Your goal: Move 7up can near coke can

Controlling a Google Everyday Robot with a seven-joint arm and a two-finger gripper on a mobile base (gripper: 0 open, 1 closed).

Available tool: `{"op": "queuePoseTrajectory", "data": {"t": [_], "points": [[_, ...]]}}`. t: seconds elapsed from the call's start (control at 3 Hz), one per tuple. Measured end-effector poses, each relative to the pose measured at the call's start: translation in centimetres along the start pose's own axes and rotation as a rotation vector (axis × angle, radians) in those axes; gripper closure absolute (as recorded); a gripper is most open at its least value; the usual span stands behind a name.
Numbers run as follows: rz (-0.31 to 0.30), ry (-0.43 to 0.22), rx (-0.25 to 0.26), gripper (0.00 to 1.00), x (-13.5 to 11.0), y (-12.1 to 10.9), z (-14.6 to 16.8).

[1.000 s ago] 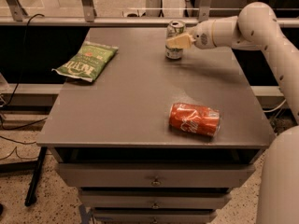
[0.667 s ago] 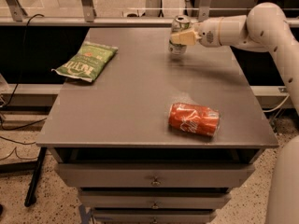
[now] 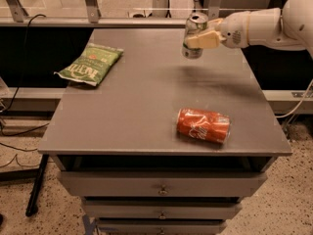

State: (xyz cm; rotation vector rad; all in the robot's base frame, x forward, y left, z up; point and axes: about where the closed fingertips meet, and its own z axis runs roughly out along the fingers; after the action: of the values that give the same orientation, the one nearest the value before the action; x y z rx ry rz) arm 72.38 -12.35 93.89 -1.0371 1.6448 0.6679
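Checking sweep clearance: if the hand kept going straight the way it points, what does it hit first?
The hand, shut on the 7up can, points toward the picture's left over the far part of the table. That way looks free; the green bag lies nearer the camera, though depth is unclear.

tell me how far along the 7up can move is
Grasp done: the gripper holds the silver-white, green-marked aluminium 7up can above the grey table, back right. In hand: the carry. Left: setting it beside the red aluminium coke can lying near the front.
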Motion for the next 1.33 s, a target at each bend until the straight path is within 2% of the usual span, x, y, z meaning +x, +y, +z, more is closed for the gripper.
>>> {"op": "queuePoseTrajectory", "data": {"t": [0.67, 1.0, 1.33], "points": [[-0.034, 0.099, -0.147, 1.0, 2.9, 6.2, -3.5], [-0.089, 0.152, -0.248, 1.0, 4.3, 9.6, -5.2], [-0.132, 0.17, -0.321, 1.0, 5.0, 11.8, -6.0]]}}
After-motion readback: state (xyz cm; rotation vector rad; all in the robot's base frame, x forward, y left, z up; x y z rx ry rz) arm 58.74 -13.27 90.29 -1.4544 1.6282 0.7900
